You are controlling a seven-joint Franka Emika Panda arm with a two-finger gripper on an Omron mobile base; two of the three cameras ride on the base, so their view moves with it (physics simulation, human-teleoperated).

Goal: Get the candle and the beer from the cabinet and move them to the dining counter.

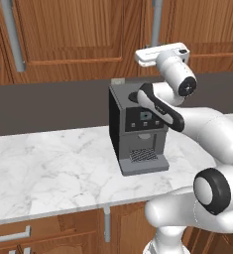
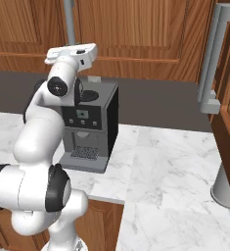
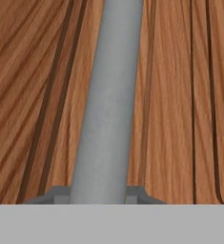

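Pincer (image 1: 155, 48) round smooth handle (image 3: 108, 105) (grained cabinet (image 3: 180, 95))

Closed reddish-brown wooden wall cabinet doors (image 1: 73, 30) with long grey bar handle (image 3: 108, 100) block the far side; dark grey boxy coffee machine (image 1: 135, 131) takes mid-counter, white veined marble worktop (image 1: 48, 163) open left.

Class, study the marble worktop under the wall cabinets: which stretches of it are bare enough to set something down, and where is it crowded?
Bare marble lies left of the coffee machine on the worktop, and again to its right, up to the grey cylinder under the right-hand wall cabinet. The middle is crowded by the machine and the arm.
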